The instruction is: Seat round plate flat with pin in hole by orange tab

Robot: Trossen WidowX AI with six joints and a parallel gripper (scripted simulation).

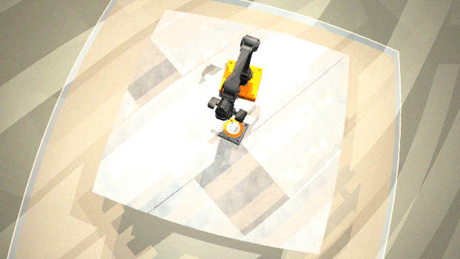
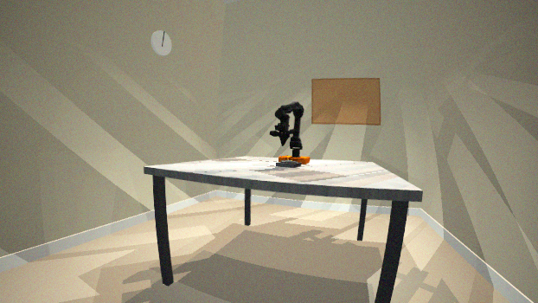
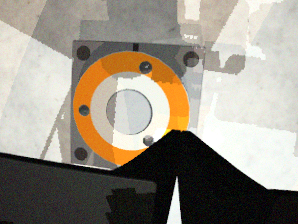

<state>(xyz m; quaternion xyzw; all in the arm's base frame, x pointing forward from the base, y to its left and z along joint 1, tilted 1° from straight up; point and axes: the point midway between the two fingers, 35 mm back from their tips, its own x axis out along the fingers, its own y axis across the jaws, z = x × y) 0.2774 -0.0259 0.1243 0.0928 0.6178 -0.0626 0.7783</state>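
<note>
- The gripper (image 3: 178, 137) sat nearest the wrist camera, its two dark fingers pressed together into one closed point with nothing between them, hanging over the near edge of the plate
- The plate (image 3: 131, 111), an orange ring around a white inner band, lay on the square grey base (image 3: 189, 90), well inside its corners
- The post (image 3: 129, 111) showed through the plate's centre opening
- Small dark holes dotted the orange ring; which one belonged beside the tab, and where the pin stood, could not be told
- Judged stiff, light and smooth-faced, the plate would likely turn freely about the post; a sideways nudge at the rim or tab looked the sensible purchase
- No containers were visible near the base, only the table (image 2: 346, 182) beneath it
</note>
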